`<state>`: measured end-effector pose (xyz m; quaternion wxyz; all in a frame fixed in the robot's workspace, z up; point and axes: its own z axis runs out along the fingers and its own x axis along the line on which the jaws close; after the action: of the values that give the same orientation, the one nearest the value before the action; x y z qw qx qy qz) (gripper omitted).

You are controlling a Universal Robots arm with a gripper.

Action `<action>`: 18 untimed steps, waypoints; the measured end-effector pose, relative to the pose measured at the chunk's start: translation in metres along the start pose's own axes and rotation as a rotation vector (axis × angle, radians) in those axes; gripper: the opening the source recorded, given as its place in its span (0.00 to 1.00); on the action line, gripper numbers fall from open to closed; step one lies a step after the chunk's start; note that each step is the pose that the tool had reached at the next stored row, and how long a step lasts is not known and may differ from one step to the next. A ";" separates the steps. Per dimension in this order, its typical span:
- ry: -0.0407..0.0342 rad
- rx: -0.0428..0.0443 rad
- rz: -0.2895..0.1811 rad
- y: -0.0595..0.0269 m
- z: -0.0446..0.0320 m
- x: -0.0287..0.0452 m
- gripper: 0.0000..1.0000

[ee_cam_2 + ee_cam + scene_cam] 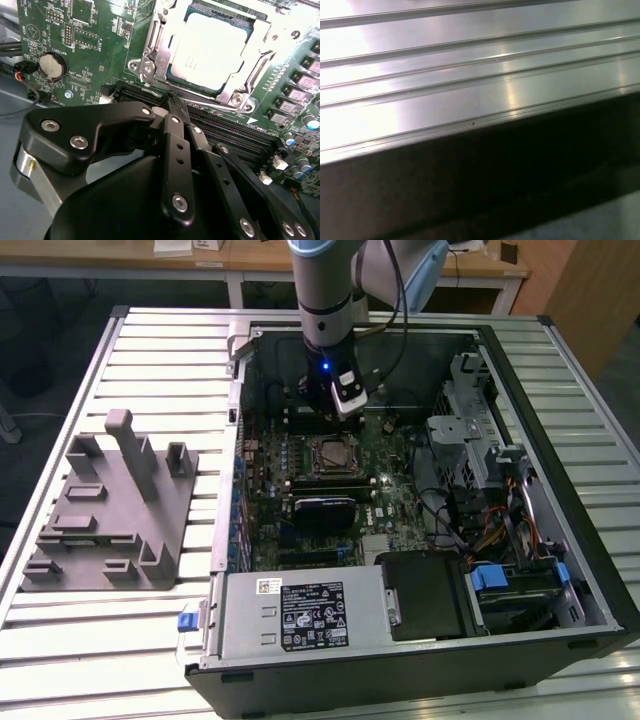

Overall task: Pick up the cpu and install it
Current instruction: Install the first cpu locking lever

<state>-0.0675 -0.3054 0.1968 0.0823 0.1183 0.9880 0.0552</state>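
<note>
Sitting in its socket (150, 65), the cpu (212, 47) looked installed; the end effector (172, 105) hung just beside it, fingers (176, 145) pressed together, holding nothing.

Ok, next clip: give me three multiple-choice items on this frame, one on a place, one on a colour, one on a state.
1. Where is the cpu?
A on the slatted table
B in the motherboard socket
C on the drive cage

2. What colour is the fixture beside the computer case?
A red
B yellow
C grey

3. How is the computer case?
A lying with its side open
B closed up
C standing upright

Key:
1 B: the second wrist view shows its silvery top inside the socket's metal frame.
2 C: it is plain grey in the exterior view.
3 A: the motherboard lies exposed from above.
</note>
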 end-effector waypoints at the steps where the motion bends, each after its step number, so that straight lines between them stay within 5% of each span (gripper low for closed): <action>1: -0.0001 -0.0003 0.000 0.0000 0.0005 0.0001 0.11; 18: -0.0021 0.0058 0.007 0.0016 0.0017 0.0008 0.11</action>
<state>-0.0677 -0.3036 0.1952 0.0828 0.1220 0.9877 0.0525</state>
